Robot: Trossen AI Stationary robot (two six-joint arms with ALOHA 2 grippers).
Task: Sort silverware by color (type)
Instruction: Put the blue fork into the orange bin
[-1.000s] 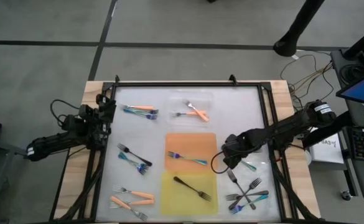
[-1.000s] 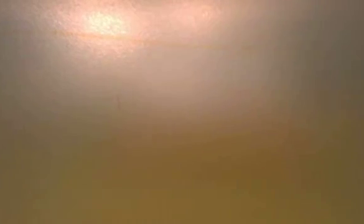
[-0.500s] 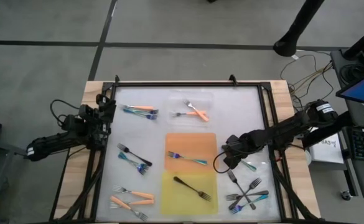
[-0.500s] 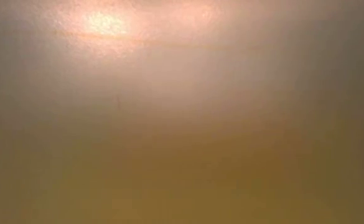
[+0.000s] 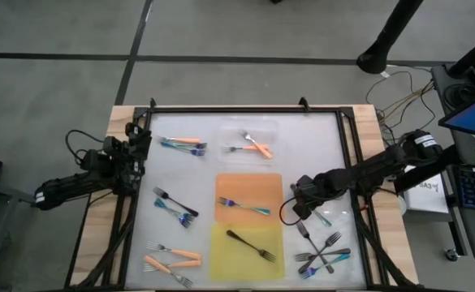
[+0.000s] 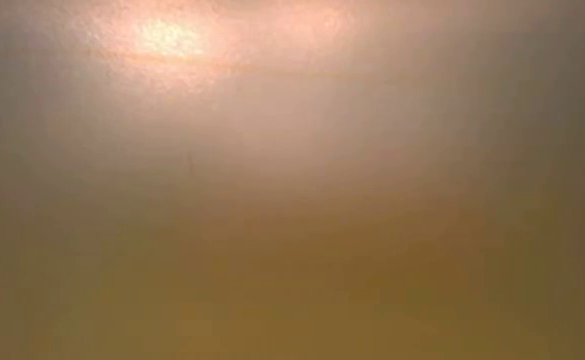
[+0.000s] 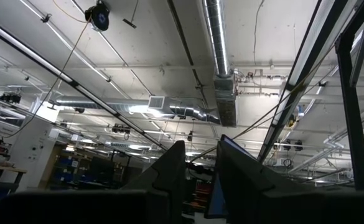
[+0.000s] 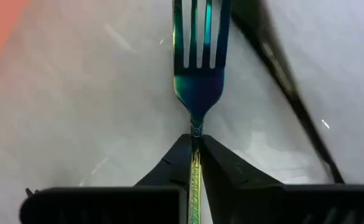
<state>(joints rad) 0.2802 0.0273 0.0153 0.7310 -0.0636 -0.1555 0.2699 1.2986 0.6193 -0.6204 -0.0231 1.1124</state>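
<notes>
In the high view my right gripper (image 5: 300,209) is low over the white mat, right of the orange tray (image 5: 249,188). It is shut on a teal fork (image 8: 198,74), whose handle end (image 5: 325,216) sticks out behind it. A black fork (image 8: 287,93) lies beside it on the mat. The orange tray holds a teal fork (image 5: 243,206), the yellow tray (image 5: 221,259) a black fork (image 5: 249,246), and the clear tray (image 5: 252,130) orange forks (image 5: 257,147). My left gripper (image 5: 137,146) waits at the table's left edge, pointing up with its fingers slightly apart (image 7: 201,155). My right gripper pinches the teal fork by its neck (image 8: 196,132), just behind the tines, between the ends of its two fingers. The handle runs back along the fingers and the tines point straight ahead. Whether the fork is clear of the mat, I cannot tell.
Loose forks lie in groups on the mat: black and teal ones at the near right (image 5: 322,253), orange ones at the near left (image 5: 172,259), black and teal ones at the left (image 5: 176,207), orange and teal ones at the far left (image 5: 183,144). A black frame rail (image 5: 352,162) borders the mat.
My right gripper has crept a little toward the table's near right corner, away from the orange tray, staying shut on the teal fork.
</notes>
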